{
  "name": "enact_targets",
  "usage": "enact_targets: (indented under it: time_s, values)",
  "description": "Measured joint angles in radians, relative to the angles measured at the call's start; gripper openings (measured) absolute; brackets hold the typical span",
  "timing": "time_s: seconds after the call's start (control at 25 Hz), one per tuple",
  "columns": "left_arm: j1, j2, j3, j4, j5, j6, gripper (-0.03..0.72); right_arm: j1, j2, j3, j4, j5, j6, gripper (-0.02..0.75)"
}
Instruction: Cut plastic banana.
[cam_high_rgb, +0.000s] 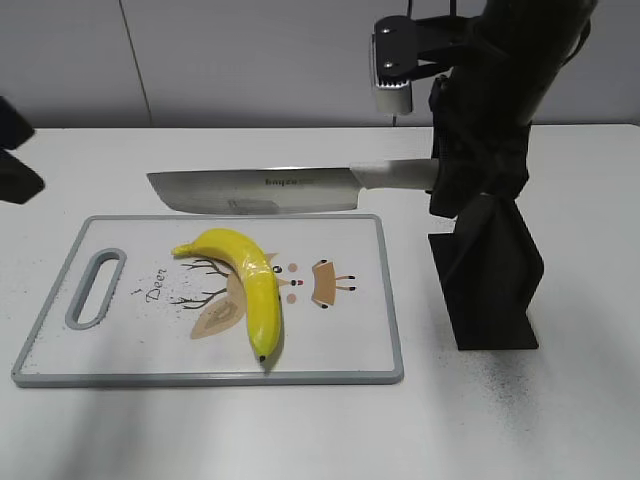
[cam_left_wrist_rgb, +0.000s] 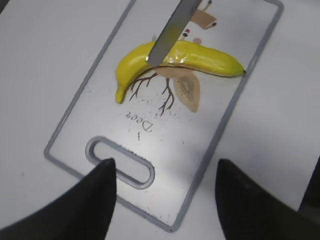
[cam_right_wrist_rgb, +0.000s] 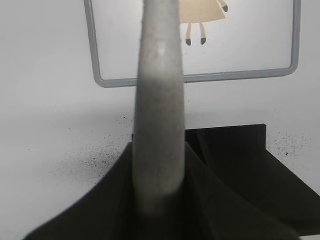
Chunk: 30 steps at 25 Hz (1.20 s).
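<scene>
Two grippers were only partly visible. The left gripper (cam_left_wrist_rgb: 162, 200) showed as two dark fingers cut off by the bottom edge of its wrist view, spread wide and empty, above the near-left end of the board (cam_left_wrist_rgb: 240, 100) by its handle slot (cam_left_wrist_rgb: 120, 162). In the exterior view it was a dark shape at the far left edge. The right gripper (cam_high_rgb: 455, 175) was clenched on the pale handle of the knife (cam_high_rgb: 255, 190); its fingers were hard to separate from the black arm. In the right wrist view the handle filled the centre and hid the blade.

The banana (cam_high_rgb: 250, 280) lay on the board's middle, over the deer drawing (cam_high_rgb: 215, 300), dark tip toward the near edge. The blade was level, above the board's far edge; it did not touch the banana. A black stand (cam_high_rgb: 490, 285) stood on the table (cam_high_rgb: 560, 420), right of the board. Dark specks dotted the table around it.
</scene>
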Motion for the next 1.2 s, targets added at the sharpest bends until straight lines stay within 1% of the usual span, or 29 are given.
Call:
enact_targets:
  time_s: [0.12,0.2,0.36,0.48,0.56,0.68,0.72,0.8,0.88,0.92,1.0,1.04,1.2]
  values:
    - [-0.089,0.096,-0.060,0.038,-0.015,0.034,0.585,0.000,0.011,0.000,0.004,0.000,-0.040,0.160]
    - [-0.134,0.157,-0.107,0.064,-0.013,0.057,0.585,0.000,0.021,-0.001,0.008,0.000,-0.059,0.160]
    - [-0.200,0.245,-0.156,0.082,-0.006,0.107,0.585,0.000,0.046,-0.011,0.020,-0.001,-0.082,0.160]
    - [-0.215,0.303,-0.161,0.086,-0.007,0.129,0.585,0.000,0.060,-0.024,0.038,-0.001,-0.089,0.160]
    - [-0.216,0.334,-0.163,0.092,-0.012,0.137,0.583,0.000,0.070,-0.034,0.073,-0.001,-0.099,0.160]
    - [-0.216,0.365,-0.163,0.095,-0.019,0.147,0.550,0.000,0.080,-0.045,0.118,-0.008,-0.113,0.160]
    - [-0.216,0.373,-0.164,0.097,-0.024,0.148,0.519,0.000,0.081,-0.045,0.124,-0.013,-0.116,0.160]
    - [-0.216,0.386,-0.165,0.098,-0.027,0.148,0.398,0.000,0.081,-0.045,0.125,-0.014,-0.117,0.160]
    - [-0.216,0.399,-0.165,0.098,-0.027,0.150,0.168,0.000,0.081,-0.045,0.125,-0.018,-0.118,0.160]
    - [-0.216,0.403,-0.165,0.098,-0.029,0.152,0.098,0.000,0.081,-0.045,0.126,-0.019,-0.121,0.160]
    - [-0.216,0.407,-0.165,0.101,-0.034,0.152,0.032,0.000,0.082,-0.045,0.126,-0.020,-0.124,0.160]
    - [-0.216,0.407,-0.165,0.102,-0.039,0.152,0.015,0.000,0.083,-0.045,0.126,-0.021,-0.124,0.160]
    - [-0.216,0.409,-0.165,0.109,-0.051,0.154,0.000,0.000,0.099,-0.047,0.126,-0.030,-0.127,0.160]
